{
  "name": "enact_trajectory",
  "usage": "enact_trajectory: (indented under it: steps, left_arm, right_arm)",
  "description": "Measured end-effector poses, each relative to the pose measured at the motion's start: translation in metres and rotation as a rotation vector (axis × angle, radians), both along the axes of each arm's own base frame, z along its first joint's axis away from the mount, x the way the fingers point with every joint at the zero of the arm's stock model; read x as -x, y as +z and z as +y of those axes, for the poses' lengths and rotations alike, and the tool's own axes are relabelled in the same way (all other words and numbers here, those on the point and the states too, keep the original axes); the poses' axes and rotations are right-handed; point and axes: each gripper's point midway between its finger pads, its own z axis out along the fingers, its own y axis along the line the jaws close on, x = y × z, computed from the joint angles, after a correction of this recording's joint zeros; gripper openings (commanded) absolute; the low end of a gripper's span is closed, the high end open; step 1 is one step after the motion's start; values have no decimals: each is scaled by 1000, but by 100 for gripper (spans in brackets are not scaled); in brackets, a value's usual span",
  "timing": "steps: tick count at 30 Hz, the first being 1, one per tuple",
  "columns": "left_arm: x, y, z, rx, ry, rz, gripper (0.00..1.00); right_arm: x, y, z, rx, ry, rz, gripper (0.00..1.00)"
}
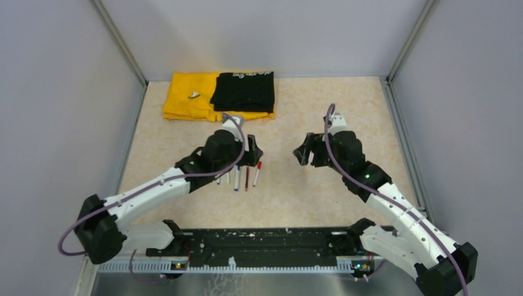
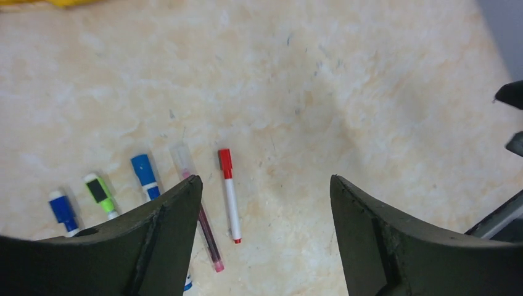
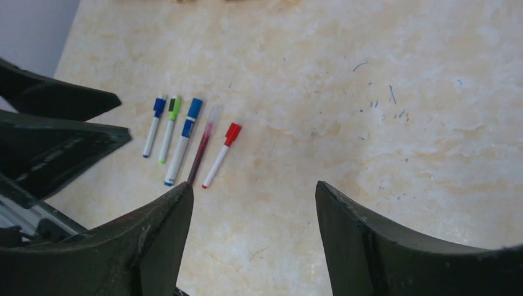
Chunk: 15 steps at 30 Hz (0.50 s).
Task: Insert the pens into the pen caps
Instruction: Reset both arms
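Five capped pens point(image 3: 183, 142) in a row on the table point(image 1: 345, 105) – caps point(image 3: 232, 132) at the far ends, left gripper point(image 2: 265, 180) above them, jaws spread wide and empty, right gripper point(image 3: 253, 185) well apart – also spread, holding nothing, yellow cloth point(image 1: 185, 95) and black cloth point(image 1: 243, 91) folded at the far edge

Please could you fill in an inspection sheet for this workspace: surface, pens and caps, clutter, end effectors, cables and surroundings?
Surface: beige mottled table with faint ink marks.
Job's things: five pens lie in a row, each with a cap on: two blue, one green, one clear, and one red cap. No loose caps seen.
Clutter: yellow cloth and black cloth, folded at the far edge; small pale object on the yellow one.
End effectors: left end effector and right end effector both open, holding nothing.
Cables: purple cables, one along each arm.
Surroundings: grey walls on three sides.
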Motion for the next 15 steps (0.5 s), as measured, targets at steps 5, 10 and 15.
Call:
enact_trajectory:
  steps: [5, 10, 15]
  left_arm:
    - [-9, 66, 43, 120, 100, -175, 99]
    - [-9, 105, 74, 122, 177, -305, 99]
    - [-3, 126, 102, 96, 242, -384, 99]
  right_arm:
    - [-15, 26, -28, -69, -49, -52, 78]
    - [-12, 51, -47, -57, -82, -165, 80]
    - [-3, 83, -69, -8, -128, -334, 94]
